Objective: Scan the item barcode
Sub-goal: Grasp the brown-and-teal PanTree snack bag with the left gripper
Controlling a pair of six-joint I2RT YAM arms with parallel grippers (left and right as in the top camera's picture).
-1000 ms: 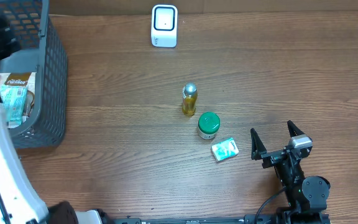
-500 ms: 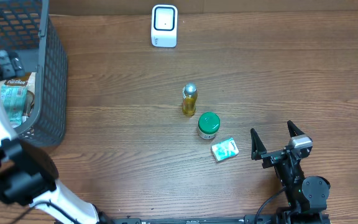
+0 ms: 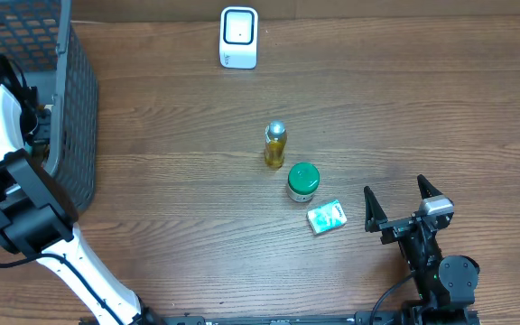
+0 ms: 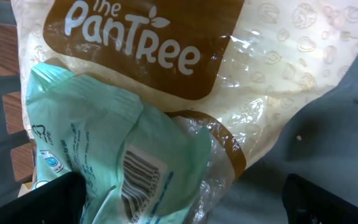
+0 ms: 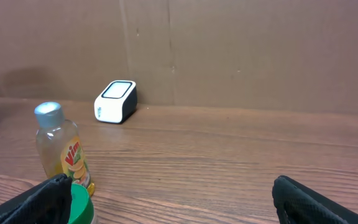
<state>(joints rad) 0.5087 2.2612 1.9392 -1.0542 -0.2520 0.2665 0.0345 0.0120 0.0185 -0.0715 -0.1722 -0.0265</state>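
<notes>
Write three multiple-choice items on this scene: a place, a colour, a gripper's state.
1. Where does the white scanner stand? A. At the table's far edge. B. At its near edge. C. At its middle.
2. What colour is the jar's lid? A. Red. B. Green. C. Blue.
3. How does the right gripper stand? A. Shut on the jar. B. Open, empty. C. Shut on nothing.
A: it sits by the back wall. B: the lid shows green. B: its fingers are spread, bare wood between.

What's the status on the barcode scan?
Left end effector open, inside basket; right end effector open, empty. Mint-green packet, barcode showing, lies on Pantree bag, not gripped. Scanner at far edge; bottle, jar mid-table.
</notes>
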